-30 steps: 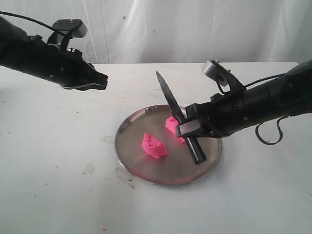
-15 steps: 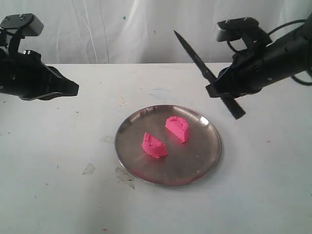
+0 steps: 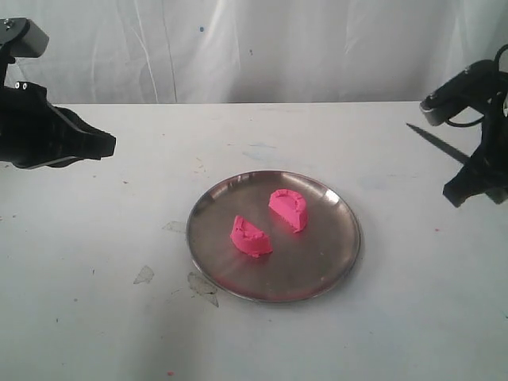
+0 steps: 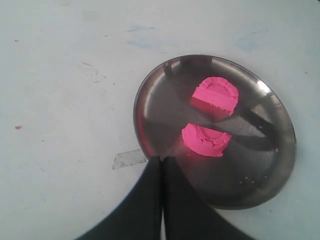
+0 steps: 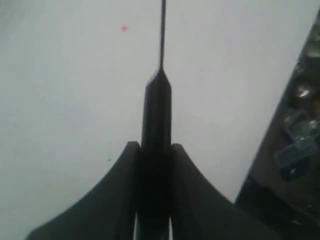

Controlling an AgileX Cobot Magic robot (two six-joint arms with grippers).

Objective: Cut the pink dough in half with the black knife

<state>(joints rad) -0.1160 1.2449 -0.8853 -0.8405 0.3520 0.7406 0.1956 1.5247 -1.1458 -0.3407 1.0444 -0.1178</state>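
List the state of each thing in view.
steel plate: on the table, holds both halves.
pink dough: cut in two, halves apart.
black knife: held clear of the plate.
left gripper: shut, empty.
right gripper: shut on the black knife.

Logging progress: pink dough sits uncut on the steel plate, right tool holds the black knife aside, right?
Not uncut: the exterior view shows the pink dough in two halves on the steel plate; the right tool holds the black knife aside.
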